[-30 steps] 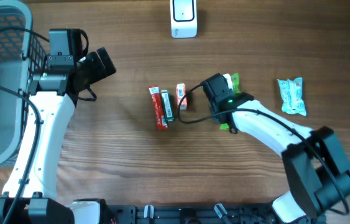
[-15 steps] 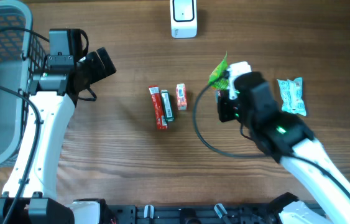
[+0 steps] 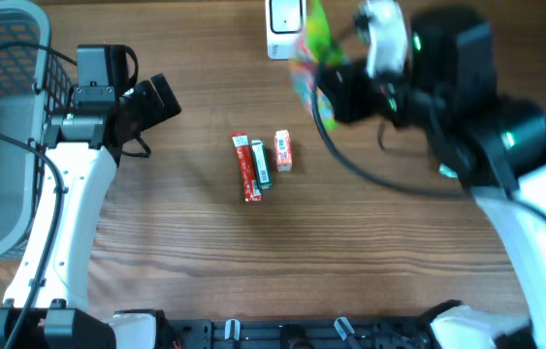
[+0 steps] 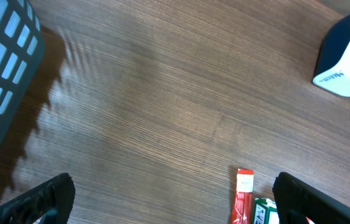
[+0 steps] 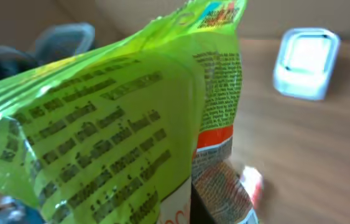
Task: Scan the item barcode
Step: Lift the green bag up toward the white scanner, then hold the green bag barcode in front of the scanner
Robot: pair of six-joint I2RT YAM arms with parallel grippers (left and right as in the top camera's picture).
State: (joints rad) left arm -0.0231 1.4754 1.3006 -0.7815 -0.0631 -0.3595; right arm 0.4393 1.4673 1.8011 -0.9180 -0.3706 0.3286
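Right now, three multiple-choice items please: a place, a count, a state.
1. Where is the green snack packet? A lying flat; B raised near the white scanner; C on the floor.
2. How many small packs lie together on the table? A one; B five; C three.
3. The left gripper is: A open, empty; B shut on a packet; C shut on a cable.
B, the right gripper holds it there; C, three lie side by side; A, its fingers stand apart.
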